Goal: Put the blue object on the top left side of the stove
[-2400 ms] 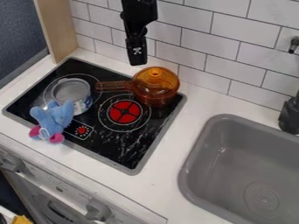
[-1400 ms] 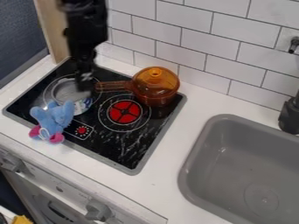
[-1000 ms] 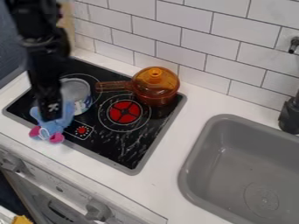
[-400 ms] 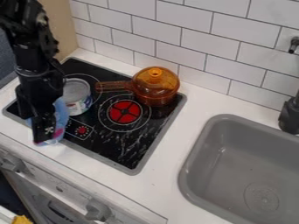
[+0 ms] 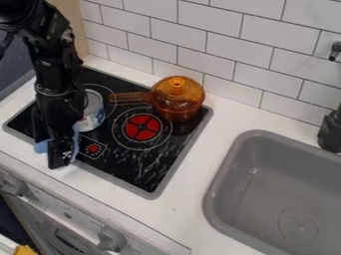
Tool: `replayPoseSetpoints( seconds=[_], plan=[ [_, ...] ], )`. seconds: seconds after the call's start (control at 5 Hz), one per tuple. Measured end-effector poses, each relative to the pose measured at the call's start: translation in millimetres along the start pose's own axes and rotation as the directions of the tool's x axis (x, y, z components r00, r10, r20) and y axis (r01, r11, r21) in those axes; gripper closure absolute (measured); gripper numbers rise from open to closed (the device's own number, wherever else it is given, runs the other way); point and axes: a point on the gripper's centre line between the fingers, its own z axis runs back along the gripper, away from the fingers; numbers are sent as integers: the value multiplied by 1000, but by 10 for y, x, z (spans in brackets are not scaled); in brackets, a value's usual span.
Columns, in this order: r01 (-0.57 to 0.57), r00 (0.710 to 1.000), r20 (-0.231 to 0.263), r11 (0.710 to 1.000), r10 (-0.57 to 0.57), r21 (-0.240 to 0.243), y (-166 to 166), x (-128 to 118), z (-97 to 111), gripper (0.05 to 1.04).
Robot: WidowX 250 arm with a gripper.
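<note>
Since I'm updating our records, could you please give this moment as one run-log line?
end effector: at blue object, lower-left stove edge | can: stove's left side | amber pot: stove's upper right | grasp: unclear

One black robotic gripper [image 5: 61, 158]; one soft blue plush toy [image 5: 41, 147]; one round metal can with a blue-and-white label [image 5: 97, 119]; one transparent amber pot [image 5: 178, 103]. One glossy black stovetop [image 5: 133, 167]; two white-ringed round burners [image 5: 142, 127]. Two grey knobs [image 5: 112, 239]; one rounded grey sink [image 5: 256, 174]; two black fixtures [image 5: 330, 132].
</note>
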Motion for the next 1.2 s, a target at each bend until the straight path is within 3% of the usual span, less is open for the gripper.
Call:
replayPoseSetpoints(
  seconds=[0.2,0.6,0.8,1.2],
  plan=[
    [-3,1000,-7,1000,3,-1,-7,7,-24,118],
    [-13,1000,-13,1000,13,4,-17,11,-65,660],
    [-14,1000,-14,1000,14,9,-19,3,-75,847],
    [18,1000,7,1000,-18,21,-65,-30,-6,948]
  ],
)
